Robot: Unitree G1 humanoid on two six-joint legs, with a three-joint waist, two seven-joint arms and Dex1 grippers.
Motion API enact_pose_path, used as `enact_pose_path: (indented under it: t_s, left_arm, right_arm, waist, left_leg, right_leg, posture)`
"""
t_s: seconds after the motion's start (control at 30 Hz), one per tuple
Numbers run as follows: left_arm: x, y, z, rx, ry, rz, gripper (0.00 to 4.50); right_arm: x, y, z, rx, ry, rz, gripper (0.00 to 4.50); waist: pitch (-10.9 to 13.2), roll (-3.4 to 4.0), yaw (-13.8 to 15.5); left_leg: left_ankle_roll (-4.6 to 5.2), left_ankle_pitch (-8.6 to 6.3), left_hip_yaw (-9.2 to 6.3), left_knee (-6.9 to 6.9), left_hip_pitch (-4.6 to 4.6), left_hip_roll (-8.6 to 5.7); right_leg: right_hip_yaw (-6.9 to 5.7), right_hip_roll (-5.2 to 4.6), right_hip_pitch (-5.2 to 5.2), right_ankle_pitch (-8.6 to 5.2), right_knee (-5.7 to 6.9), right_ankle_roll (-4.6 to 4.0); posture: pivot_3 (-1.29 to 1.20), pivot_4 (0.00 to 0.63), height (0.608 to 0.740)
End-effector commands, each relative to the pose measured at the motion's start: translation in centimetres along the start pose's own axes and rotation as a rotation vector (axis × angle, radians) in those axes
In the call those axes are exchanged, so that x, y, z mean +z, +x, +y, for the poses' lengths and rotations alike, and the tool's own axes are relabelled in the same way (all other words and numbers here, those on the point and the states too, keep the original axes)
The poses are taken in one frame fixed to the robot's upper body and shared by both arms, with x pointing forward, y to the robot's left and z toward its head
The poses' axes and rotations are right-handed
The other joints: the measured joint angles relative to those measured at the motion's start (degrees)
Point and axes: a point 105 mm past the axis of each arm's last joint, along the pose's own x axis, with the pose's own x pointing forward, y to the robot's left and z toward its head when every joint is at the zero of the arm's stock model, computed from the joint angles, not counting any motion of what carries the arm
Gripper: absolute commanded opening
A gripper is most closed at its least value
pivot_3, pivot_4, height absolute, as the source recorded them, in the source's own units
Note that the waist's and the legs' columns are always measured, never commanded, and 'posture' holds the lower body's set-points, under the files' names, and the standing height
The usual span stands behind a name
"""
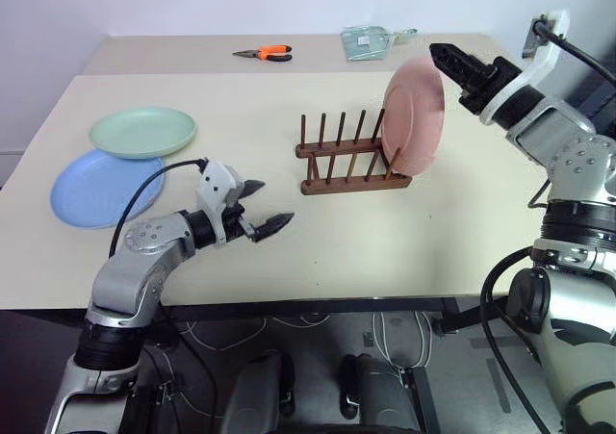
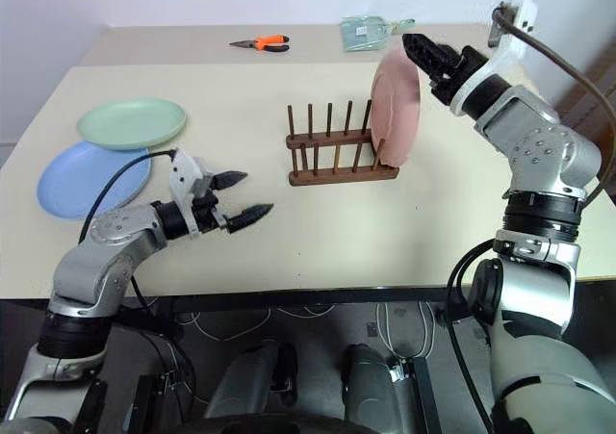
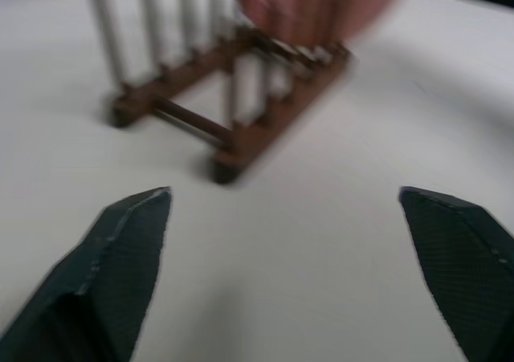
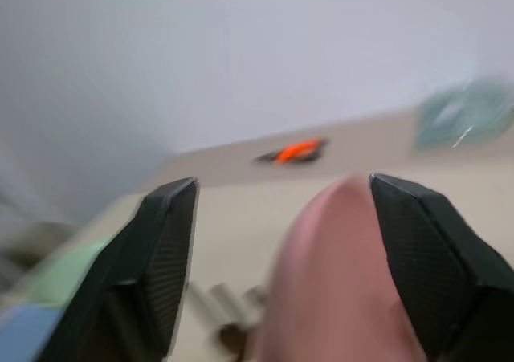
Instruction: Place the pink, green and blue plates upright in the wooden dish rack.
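Nearest, the left gripper [image 1: 262,208] hovers open and empty above the table [image 1: 404,242]. One plate is done: the pink plate [image 1: 415,115] stands upright in the wooden rack [image 1: 342,161], the open right gripper [image 1: 450,65] beside its rim. Green plate [image 1: 142,131] and blue plate [image 1: 94,190] remain flat, stacked at the left.

Pink plate [image 1: 415,116] upright in wooden dish rack [image 1: 348,160].
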Motion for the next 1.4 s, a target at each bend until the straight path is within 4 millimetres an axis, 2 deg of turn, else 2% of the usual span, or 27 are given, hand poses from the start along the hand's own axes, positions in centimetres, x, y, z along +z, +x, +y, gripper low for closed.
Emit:
enact_pose_path:
  t_s: [0.03, 0.07, 0.13, 0.17, 0.23, 0.3, 0.4, 0.47, 0.6, 0.7, 0.77, 0.9, 0.93, 1.0, 1.07, 1.2, 1.3, 1.4]
  left_arm:
    - [3.1, -1.7, 6.9, 0.418, -0.011, -0.122, 4.48]
    - [3.6, -2.6, 9.1, 0.55, -0.064, -0.144, 4.48]
    - [4.6, -4.8, 12.3, 0.759, -0.14, -0.204, 4.5]
    - [5.0, -6.1, 13.8, 0.875, -0.182, -0.231, 4.5]
    - [4.2, -8.6, 16.4, 1.092, -0.262, -0.174, 4.5]
    - [3.3, -10.3, 18.0, 1.227, -0.365, -0.142, 4.5]
    - [2.6, -10.3, 18.5, 1.256, -0.455, -0.095, 4.5]
    - [2.1, -9.7, 18.8, 1.245, -0.496, -0.055, 4.5]
    - [0.5, -9.0, 19.8, 1.23, -0.64, -0.033, 4.5]
    - [0.0, -8.4, 20.6, 1.203, -0.718, -0.06, 3.65]
    - [-0.1, -8.0, 20.9, 1.188, -0.73, -0.07, 2.75]
    - [0.6, -7.5, 21.1, 1.153, -0.703, -0.114, 0.64]
    - [1.3, -7.3, 21.1, 1.13, -0.686, -0.148, 0.13]
    - [3.5, -6.8, 20.6, 1.054, -0.62, -0.25, 0.05]
    - [5.9, -5.7, 19.1, 0.948, -0.542, -0.32, 0.05]
    - [9.9, -3.1, 13.0, 0.715, -0.334, -0.353, 0.05]
    - [10.9, -1.6, 8.8, 0.603, -0.297, -0.329, 0.05]
    - [11.1, -0.5, 5.8, 0.539, -0.27, -0.281, 0.05]
  right_arm:
    - [6.6, -1.7, -0.1, -0.066, -0.337, -0.206, 3.48]
    - [7.4, -2.1, -0.1, -0.069, -0.381, -0.231, 3.48]
    - [8.8, -2.8, 1.2, -0.016, -0.428, -0.277, 4.03]
    - [8.9, -3.0, 2.5, 0.047, -0.477, -0.272, 4.38]
    - [7.5, -3.3, 5.4, 0.197, -0.556, -0.213, 4.45]
    - [4.5, -3.9, 8.7, 0.385, -0.544, -0.111, 4.45]
    - [0.3, -5.0, 12.1, 0.569, -0.526, 0.013, 4.45]
    - [-1.7, -5.5, 13.2, 0.612, -0.481, 0.051, 4.45]
    - [-3.3, -5.8, 14.2, 0.625, -0.43, 0.069, 4.45]
    - [-4.5, -6.1, 14.2, 0.613, -0.415, 0.093, 4.5]
    - [-5.1, -6.4, 14.0, 0.604, -0.418, 0.109, 4.5]
    - [-5.6, -6.4, 13.3, 0.556, -0.432, 0.125, 4.5]
    - [-5.7, -6.4, 12.9, 0.542, -0.432, 0.134, 4.5]
    - [-5.9, -6.4, 12.3, 0.524, -0.445, 0.148, 4.5]
    - [-6.2, -6.3, 12.3, 0.532, -0.478, 0.163, 4.5]
    - [-7.7, -5.7, 14.6, 0.613, -0.613, 0.184, 4.5]
    - [-9.0, -4.5, 15.9, 0.641, -0.748, 0.184, 4.5]
    - [-10.0, -2.9, 15.9, 0.63, -0.932, 0.172, 4.5]
  waist:
    - [0.01, -0.03, 0.27]
    - [0.01, -0.03, 0.31]
    - [0.02, -0.05, 0.17]
    - [0.02, -0.05, 0.0]
    - [0.02, -0.07, -0.25]
    - [0.0, -0.1, -0.5]
    - [-0.01, -0.2, -0.71]
    - [0.07, -0.35, -0.33]
    - [0.11, -0.48, 0.5]
    - [0.04, -0.61, 0.37]
    - [0.05, -0.62, 0.35]
    - [0.05, -0.63, 0.23]
    - [0.07, -0.65, 0.22]
    - [0.11, -0.72, 0.22]
    - [0.16, -0.8, 0.26]
    - [0.16, -0.81, 0.14]
    - [0.16, -0.81, 0.04]
    - [0.16, -0.81, -0.12]
  left_leg:
    - [0.0, 0.0, 0.0, 0.01, -0.01, -0.01]
    - [0.01, 0.0, 0.0, 0.02, -0.02, -0.01]
    - [0.01, 0.0, -0.01, 0.03, -0.03, -0.02]
    - [0.01, 0.0, -0.01, 0.02, -0.04, -0.01]
    - [0.01, 0.01, -0.02, 0.0, -0.04, 0.02]
    - [0.0, 0.01, -0.01, 0.01, -0.02, 0.05]
    - [-0.01, 0.01, -0.04, 0.01, 0.13, 0.05]
    - [-0.02, 0.01, -0.06, 0.04, 0.14, 0.03]
    - [-0.03, 0.0, -0.07, 0.07, 0.11, -0.02]
    - [-0.04, 0.0, -0.08, 0.05, 0.11, -0.02]
    - [-0.04, 0.0, -0.06, 0.04, 0.11, -0.03]
    - [-0.06, 0.0, -0.03, 0.04, 0.11, -0.03]
    - [-0.06, 0.0, -0.03, 0.04, 0.11, -0.03]
    - [-0.07, 0.01, -0.03, 0.04, 0.12, -0.02]
    - [-0.08, 0.01, -0.03, 0.04, 0.1, -0.02]
    - [-0.09, 0.0, -0.03, 0.02, 0.08, -0.03]
    - [-0.12, 0.03, -0.04, 0.03, 0.09, -0.02]
    - [-0.15, 0.05, -0.05, 0.05, 0.11, -0.02]
  right_leg:
    - [0.0, 0.0, 0.0, 0.02, 0.0, 0.03]
    - [-0.01, 0.0, 0.01, 0.02, -0.02, 0.04]
    - [0.0, 0.0, 0.0, 0.03, -0.02, 0.07]
    - [0.0, -0.01, 0.0, 0.03, -0.03, 0.07]
    - [0.01, -0.02, -0.01, 0.02, -0.03, 0.09]
    - [0.01, -0.01, 0.0, 0.02, -0.02, 0.09]
    - [-0.01, -0.02, 0.17, 0.02, -0.02, 0.1]
    - [-0.03, -0.04, 0.2, 0.03, -0.01, 0.11]
    - [-0.04, -0.02, 0.17, 0.05, -0.02, 0.13]
    - [-0.06, -0.02, 0.16, 0.05, -0.05, 0.13]
    - [-0.09, -0.01, 0.16, 0.05, -0.05, 0.13]
    - [-0.08, -0.01, 0.13, 0.05, -0.03, 0.13]
    - [-0.08, -0.01, 0.13, 0.05, -0.03, 0.13]
    - [-0.07, -0.02, 0.13, 0.05, -0.03, 0.13]
    - [-0.07, -0.03, 0.12, 0.05, -0.04, 0.13]
    - [0.01, -0.06, 0.12, 0.05, -0.07, 0.13]
    - [0.03, -0.05, 0.11, 0.05, -0.03, 0.13]
    - [0.04, -0.03, 0.12, 0.05, -0.01, 0.13]
  posture:
    - [0.0, 0.15, 0.74]
    - [0.0, 0.15, 0.74]
    - [0.0, 0.15, 0.74]
    - [0.0, 0.15, 0.74]
    - [0.0, 0.15, 0.74]
    - [0.0, 0.15, 0.74]
    - [0.0, 0.15, 0.74]
    - [0.0, 0.15, 0.74]
    - [0.0, 0.15, 0.74]
    - [0.0, 0.15, 0.74]
    - [0.0, 0.15, 0.74]
    - [0.0, 0.15, 0.74]
    - [0.0, 0.15, 0.74]
    - [0.0, 0.15, 0.74]
    - [0.0, 0.15, 0.74]
    - [0.0, 0.15, 0.74]
    - [0.0, 0.15, 0.74]
    - [0.0, 0.15, 0.74]
